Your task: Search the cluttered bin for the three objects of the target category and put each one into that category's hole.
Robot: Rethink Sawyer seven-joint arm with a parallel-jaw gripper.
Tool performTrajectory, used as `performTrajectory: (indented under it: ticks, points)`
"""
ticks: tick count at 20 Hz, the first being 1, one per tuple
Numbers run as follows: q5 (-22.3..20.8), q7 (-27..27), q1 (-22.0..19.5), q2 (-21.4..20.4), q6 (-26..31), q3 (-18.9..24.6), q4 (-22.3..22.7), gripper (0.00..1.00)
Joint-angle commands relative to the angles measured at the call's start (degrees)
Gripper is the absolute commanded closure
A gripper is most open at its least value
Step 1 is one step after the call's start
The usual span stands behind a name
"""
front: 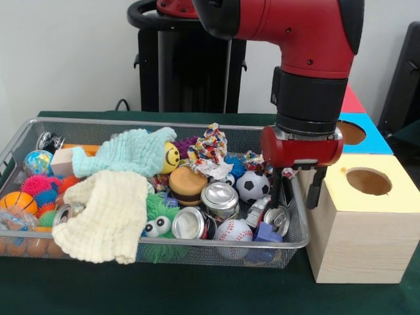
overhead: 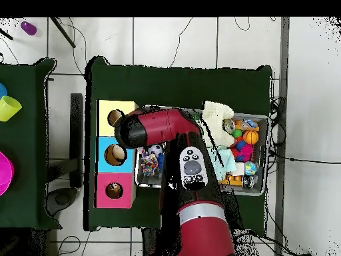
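We saw the end effector (front: 298, 189) hanging at the wire bin's (front: 26, 128) right-hand rim, its two black fingers (front: 316, 187) spread apart and gripping nothing, one tip inside the bin above a crushed can (front: 279, 218), the other outside. Beside the bin on the green table (front: 197, 289) stood the yellow-topped box (front: 361, 223); the red-topped box's hole (overhead: 114, 191) lay farthest from the front camera. We could read no lettering on the cans (front: 219, 197), balls (front: 252, 186) or cloths (front: 108, 213).
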Motion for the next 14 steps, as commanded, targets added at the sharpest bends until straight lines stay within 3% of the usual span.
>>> performTrajectory:
  ticks: [1,14]
  points:
    - [-0.69,7.27,-0.4,2.25,-2.35,-0.72,4.11,0.0]
    - [-0.6,6.01,-1.77,3.88,-3.07,-0.29,3.38,0.0]
